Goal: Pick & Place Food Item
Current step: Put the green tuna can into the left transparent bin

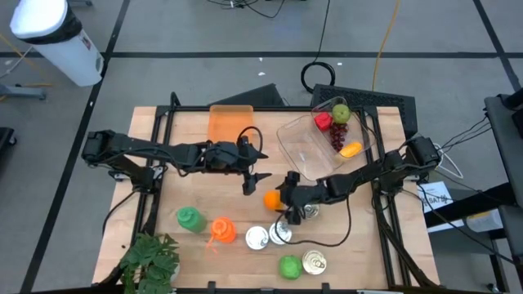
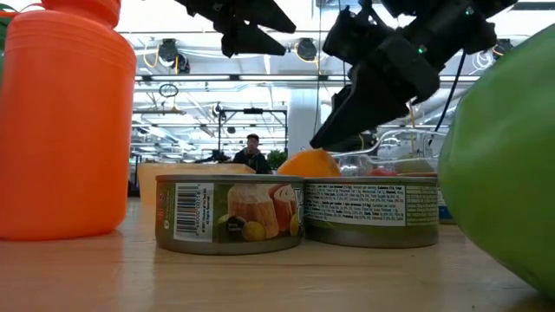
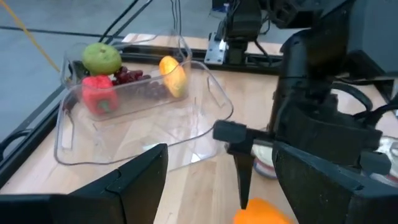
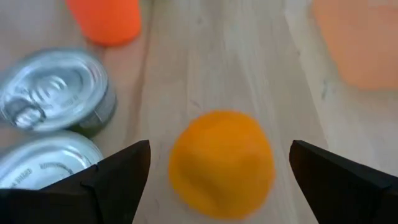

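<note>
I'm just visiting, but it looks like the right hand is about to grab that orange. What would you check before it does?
1. Right hand open: ok, fingers spread wide in the right wrist view.
2. Orange lined up between the fingers: ok, it sits centred ahead of them.
3. Orange free to take: ok, it rests alone on the table; the cans lie off to one side.
4. Left hand out of the way: cannot tell, it hangs open close by the orange.
5. Room in the clear tray: ok, the food is bunched at one end.
</note>
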